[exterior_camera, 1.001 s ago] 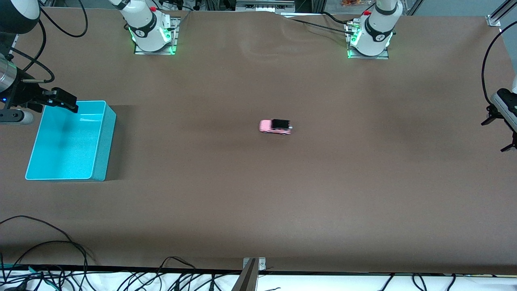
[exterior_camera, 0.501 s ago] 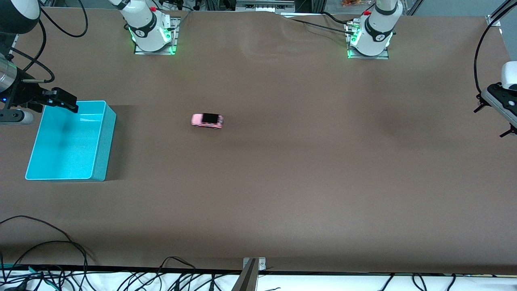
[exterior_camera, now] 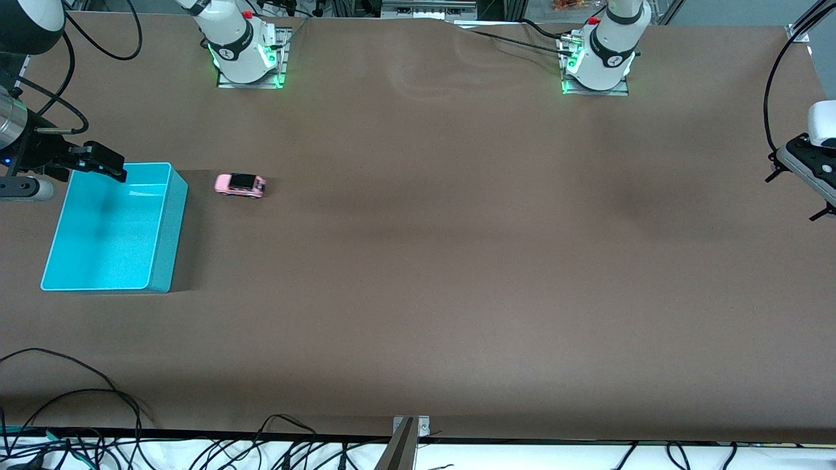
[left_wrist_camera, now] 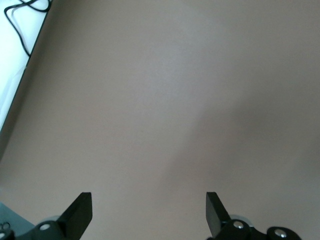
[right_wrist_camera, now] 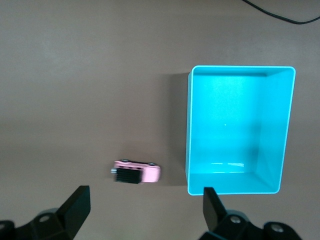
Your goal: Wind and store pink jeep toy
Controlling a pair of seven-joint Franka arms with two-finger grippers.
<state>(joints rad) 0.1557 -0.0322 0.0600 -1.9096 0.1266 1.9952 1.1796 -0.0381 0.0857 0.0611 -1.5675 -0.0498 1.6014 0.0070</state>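
The brown tabletop point(exterior_camera: 457, 294) fills the front view. At its middle-left edge sits the turquoise bin point(exterior_camera: 163, 235), holding nothing. The pink jeep toy point(exterior_camera: 240, 185) stands on its wheels just beside the bin, toward the left arm's end. The right gripper point(right_wrist_camera: 142, 212), released, hangs over the bin's edge; its wrist view shows jeep and bin together. The left gripper point(left_wrist_camera: 148, 212), released, sees mostly bare tabletop at the frame's right edge.

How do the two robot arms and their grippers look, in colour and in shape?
Both arms are white with green lights glowing at their bases. The right gripper is black, with black cables looping above it. The left gripper has a grey-white body and black fingers, flat and pointed.
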